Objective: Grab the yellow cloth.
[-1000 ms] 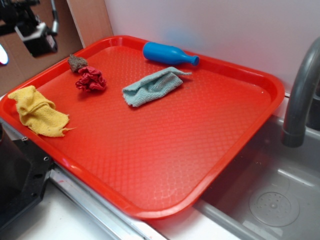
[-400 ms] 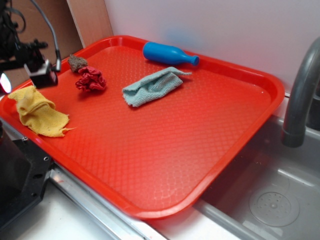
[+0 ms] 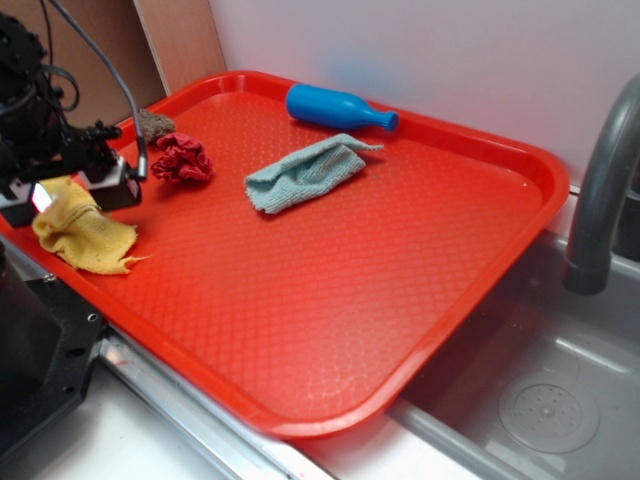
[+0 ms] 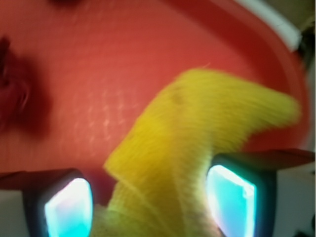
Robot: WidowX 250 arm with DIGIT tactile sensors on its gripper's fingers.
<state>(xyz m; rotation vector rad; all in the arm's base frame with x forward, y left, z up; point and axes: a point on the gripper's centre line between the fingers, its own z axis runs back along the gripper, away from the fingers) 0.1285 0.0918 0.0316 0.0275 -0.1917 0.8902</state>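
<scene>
Cloth [image 4: 187, 148] sits between your fingers: in the wrist view the yellow ridge runs up and away from the camera, slanting toward the upper right, with one pad [image 4: 69, 207] to its left and the other hard against its right flank. Your gripper [image 4: 148, 205] is spread wide, holding nothing yet. From outside, the gripper [image 3: 70, 190] hangs over the cloth's [image 3: 85, 235] upper end, at the tray's [image 3: 300, 300] left corner near the rim. The fold lies closer to the right pad, so judge that closing will pinch it off-centre. The red rag [image 3: 182, 158] stays apart, clear of the grasp.
</scene>
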